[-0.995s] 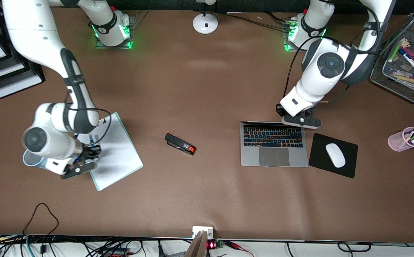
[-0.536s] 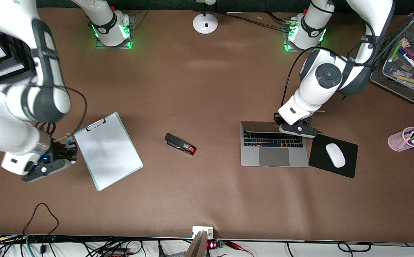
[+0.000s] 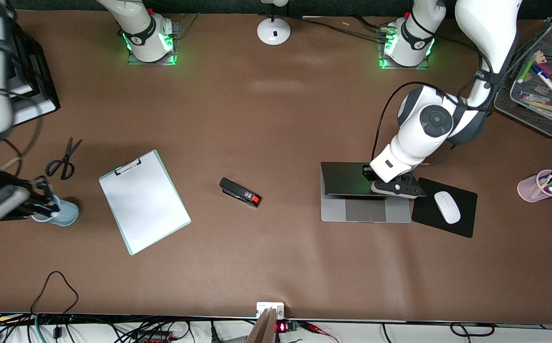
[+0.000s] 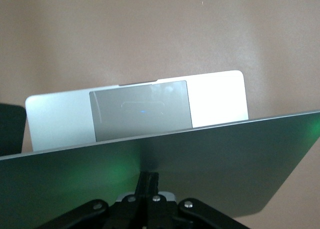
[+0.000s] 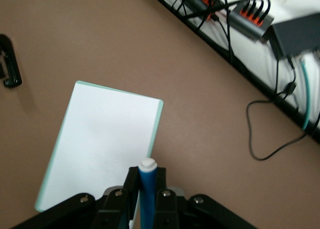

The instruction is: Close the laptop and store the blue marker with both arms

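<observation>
the right gripper is seen clenched on the blue marker, whose white end pokes up between the black fingers. in the front view this gripper is held up over a pale blue cup near the table edge at the right arm's end, with black scissors farther from the front camera and a white clipboard with a mint rim beside the cup, toward the table's middle.

the left gripper is pressed on the lid of the laptop, toward the left arm's end of the table. its fingers are set tight together, grasping nothing, and the dark lid is tilted well down over the keys, with only the trackpad strip left showing.

the marker is judged light, stiff and smooth, so a slip is possible; a hold around the mid-barrel, as seen, should suit it. the laptop is judged rigid, flat metal with a fragile screen, and is best pushed gently near the lid's free edge rather than gripped.

a black mouse pad with a white mouse lies beside the laptop, and a black stapler rests at mid-table.
</observation>
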